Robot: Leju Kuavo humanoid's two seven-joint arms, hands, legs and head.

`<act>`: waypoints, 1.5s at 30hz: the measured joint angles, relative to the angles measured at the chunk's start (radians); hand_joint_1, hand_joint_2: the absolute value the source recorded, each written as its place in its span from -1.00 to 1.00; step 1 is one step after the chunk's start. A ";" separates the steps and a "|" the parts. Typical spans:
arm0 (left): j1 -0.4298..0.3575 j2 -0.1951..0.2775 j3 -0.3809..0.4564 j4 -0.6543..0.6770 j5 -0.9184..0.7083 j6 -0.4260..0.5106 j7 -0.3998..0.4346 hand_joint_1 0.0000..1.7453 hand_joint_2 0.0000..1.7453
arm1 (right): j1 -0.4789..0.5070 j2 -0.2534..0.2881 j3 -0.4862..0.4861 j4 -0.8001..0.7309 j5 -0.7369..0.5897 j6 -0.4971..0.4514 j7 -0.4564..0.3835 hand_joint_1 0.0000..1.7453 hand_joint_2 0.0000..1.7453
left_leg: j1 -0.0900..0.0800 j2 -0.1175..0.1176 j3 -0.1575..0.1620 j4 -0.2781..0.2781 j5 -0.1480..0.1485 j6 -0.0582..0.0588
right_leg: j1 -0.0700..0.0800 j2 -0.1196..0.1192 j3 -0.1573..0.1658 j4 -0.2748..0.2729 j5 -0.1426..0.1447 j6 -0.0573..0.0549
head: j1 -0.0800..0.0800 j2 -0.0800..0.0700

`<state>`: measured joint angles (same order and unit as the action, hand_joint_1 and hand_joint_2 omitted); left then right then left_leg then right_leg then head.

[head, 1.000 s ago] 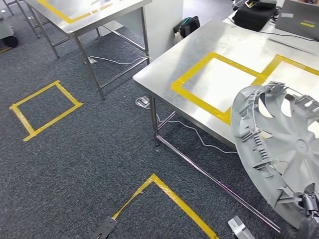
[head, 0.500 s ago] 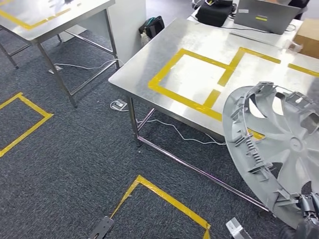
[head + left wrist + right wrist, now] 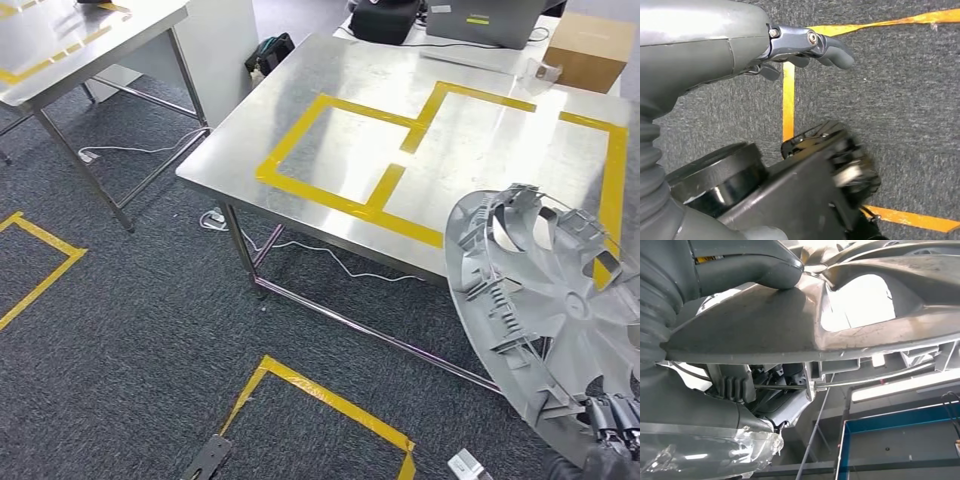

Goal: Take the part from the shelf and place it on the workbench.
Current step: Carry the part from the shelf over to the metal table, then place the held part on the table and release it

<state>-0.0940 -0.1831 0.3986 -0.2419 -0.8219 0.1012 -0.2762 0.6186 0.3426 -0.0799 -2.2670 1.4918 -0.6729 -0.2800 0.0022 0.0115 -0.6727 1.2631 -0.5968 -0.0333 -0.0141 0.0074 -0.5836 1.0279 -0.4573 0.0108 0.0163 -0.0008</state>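
Right hand (image 3: 613, 425): grips the lower rim of the grey part (image 3: 555, 310), thumb (image 3: 753, 265) pressed on its face.
Part: held tilted at the near edge of the workbench (image 3: 362, 150), off its surface.
Left hand (image 3: 806, 47): empty, fingers loosely extended above carpet.
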 joint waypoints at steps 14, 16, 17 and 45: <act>-0.002 0.002 0.000 0.000 0.001 0.000 -0.001 -1.00 1.00 | 0.010 0.000 0.003 0.015 -0.002 0.000 -0.004 1.00 1.00 | 0.000 -0.009 0.111 -0.272 0.143 0.052 | 0.003 0.004 -0.099 0.202 -0.106 0.044 | 0.011 0.000; -0.001 0.002 0.000 0.000 0.000 -0.001 -0.003 -1.00 1.00 | 0.011 0.000 0.003 0.018 -0.003 0.000 -0.008 1.00 1.00 | -0.001 -0.007 0.113 -0.272 0.139 0.054 | 0.003 0.002 -0.145 0.287 -0.124 0.046 | 0.011 0.000; -0.001 0.002 0.000 0.000 0.000 -0.002 -0.005 -1.00 1.00 | 0.012 0.000 0.003 0.020 -0.005 0.000 -0.011 1.00 1.00 | -0.001 -0.007 0.116 -0.272 0.137 0.053 | 0.002 0.002 -0.140 0.273 -0.105 0.046 | 0.011 0.000; 0.001 0.009 0.001 -0.001 -0.014 -0.016 -0.034 -1.00 1.00 | 0.005 0.008 -0.020 0.025 -0.044 0.000 -0.064 1.00 1.00 | -0.003 -0.011 0.099 -0.261 0.145 0.055 | 0.008 0.003 0.005 0.179 -0.168 0.043 | 0.009 0.000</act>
<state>-0.0926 -0.1742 0.3994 -0.2426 -0.8356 0.0854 -0.3101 0.6232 0.3502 -0.1003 -2.2418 1.4480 -0.6729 -0.3442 -0.0012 0.0006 -0.5740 1.0020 -0.4522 0.0214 -0.0063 0.0104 -0.5790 1.2066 -0.6253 0.0536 0.0251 -0.0008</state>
